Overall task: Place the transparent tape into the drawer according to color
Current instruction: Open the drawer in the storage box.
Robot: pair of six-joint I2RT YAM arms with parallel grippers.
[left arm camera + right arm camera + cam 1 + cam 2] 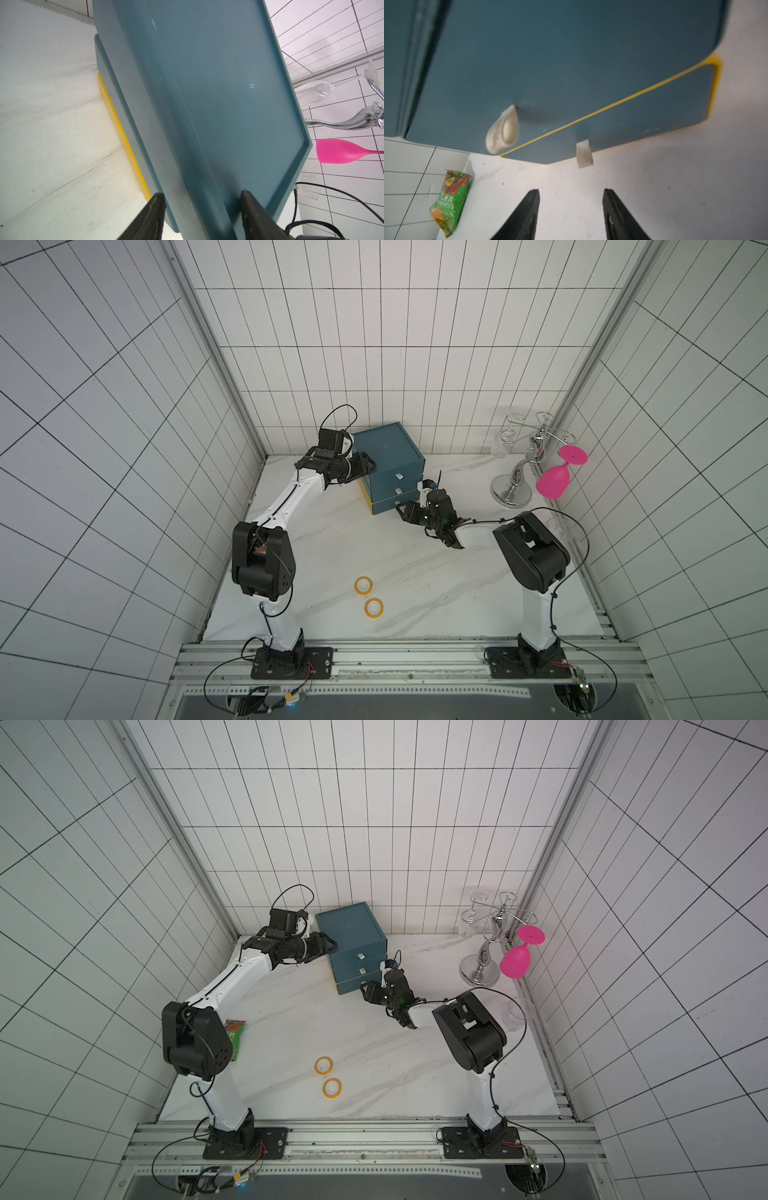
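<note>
Transparent tape (pixel 363 585), two orange-yellow rolls, lies on worktop (pixel 436 580), well apart from drawer (pixel 386 448); left fingers (pixel 153 214) clamp its top edge; right fingers (pixel 529 207) apart, empty, facing lowest pull tab (pixel 584 153); best to centre tab, pinch, pull straight.

White tiled walls (pixel 374 344), seemingly marble tabletop (pixel 415 572).
</note>
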